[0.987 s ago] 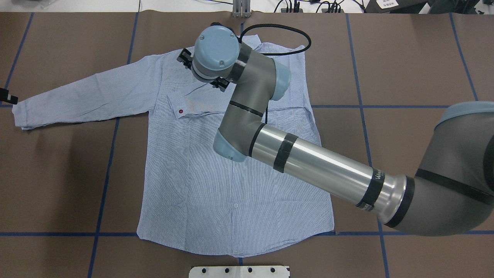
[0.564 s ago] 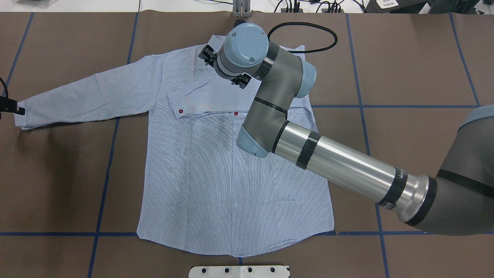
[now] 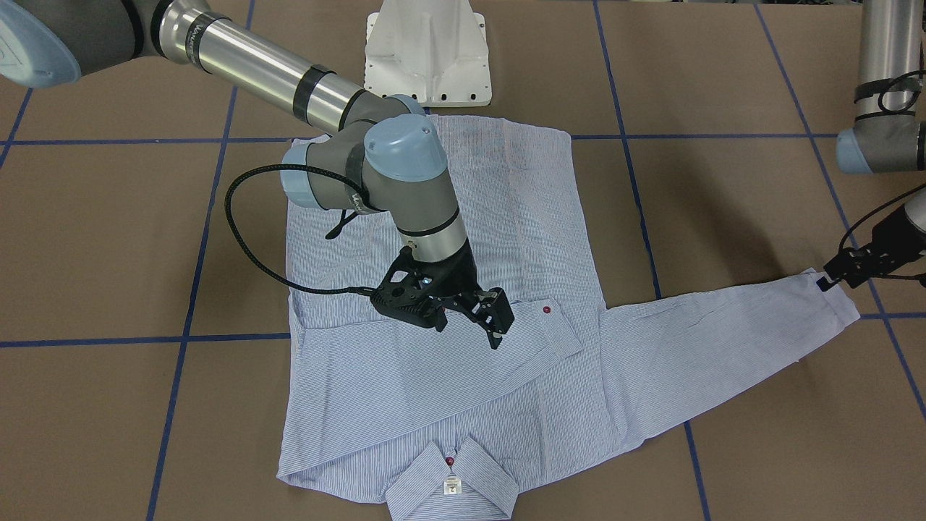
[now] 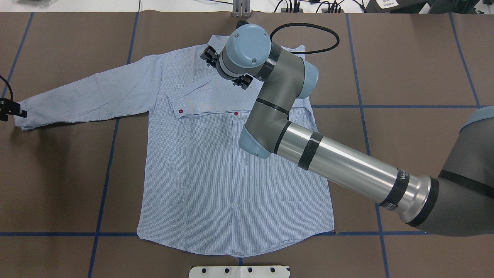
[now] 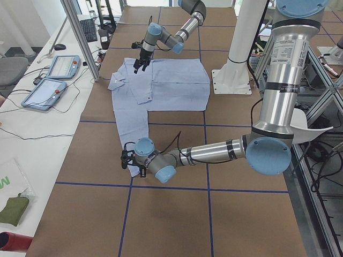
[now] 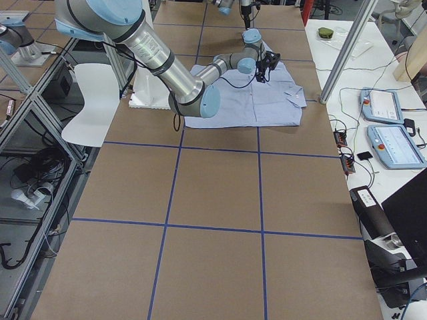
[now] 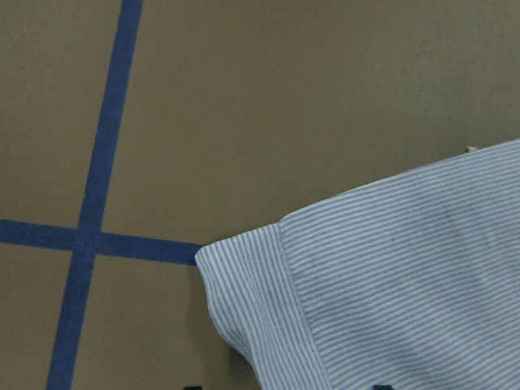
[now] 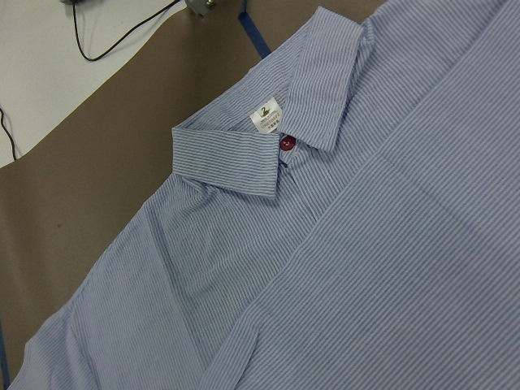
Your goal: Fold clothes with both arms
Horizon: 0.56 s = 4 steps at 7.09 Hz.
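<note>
The light blue striped shirt (image 4: 216, 173) lies flat and buttoned on the brown table, collar (image 3: 452, 477) toward the far edge. One sleeve is folded across the chest, its cuff (image 4: 180, 110) showing a red button. The other sleeve (image 4: 88, 96) stretches out to the overhead view's left. My right gripper (image 3: 468, 331) hovers open just above the folded sleeve near the collar, holding nothing. My left gripper (image 4: 11, 110) is at the end of the outstretched sleeve. Its fingertips stand apart on either side of the cuff (image 7: 366, 309).
The white pedestal base (image 3: 427, 51) stands at the shirt's hem side. Blue tape lines (image 4: 104, 181) cross the table. A black cable (image 3: 239, 239) loops off my right wrist. A side bench with tablets (image 5: 53, 75) and an aluminium post (image 5: 80, 37) runs along the collar side.
My right arm has swung from over the chest toward the collar and the view's right, uncovering a red placket button. My left gripper has moved in toward the outstretched cuff.
</note>
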Each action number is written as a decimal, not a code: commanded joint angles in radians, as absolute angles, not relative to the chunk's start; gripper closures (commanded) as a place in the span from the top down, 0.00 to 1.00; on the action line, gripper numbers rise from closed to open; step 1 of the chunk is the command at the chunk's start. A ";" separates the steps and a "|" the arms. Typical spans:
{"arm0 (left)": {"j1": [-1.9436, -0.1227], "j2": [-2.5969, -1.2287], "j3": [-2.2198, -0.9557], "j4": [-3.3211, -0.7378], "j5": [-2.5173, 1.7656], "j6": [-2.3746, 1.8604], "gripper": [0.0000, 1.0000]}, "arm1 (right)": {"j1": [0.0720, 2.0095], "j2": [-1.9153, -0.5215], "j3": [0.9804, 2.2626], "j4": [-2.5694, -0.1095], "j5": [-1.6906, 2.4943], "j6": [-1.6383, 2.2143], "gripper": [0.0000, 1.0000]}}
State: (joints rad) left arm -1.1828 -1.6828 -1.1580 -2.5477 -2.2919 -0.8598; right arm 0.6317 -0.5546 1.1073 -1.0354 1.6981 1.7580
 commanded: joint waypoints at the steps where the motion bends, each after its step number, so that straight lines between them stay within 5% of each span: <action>1: -1.181 -1.687 -1.147 -2.548 -2.290 -0.861 0.36 | 0.629 -0.554 1.109 -1.035 1.698 1.758 1.00; 2: -1.181 -1.692 -1.144 -2.548 -2.292 -0.859 0.09 | 0.629 -0.554 1.109 -1.035 1.698 1.759 1.00; 4: -1.181 -1.697 -1.152 -2.548 -2.292 -0.858 0.00 | 0.629 -0.569 1.127 -1.035 1.698 1.758 1.00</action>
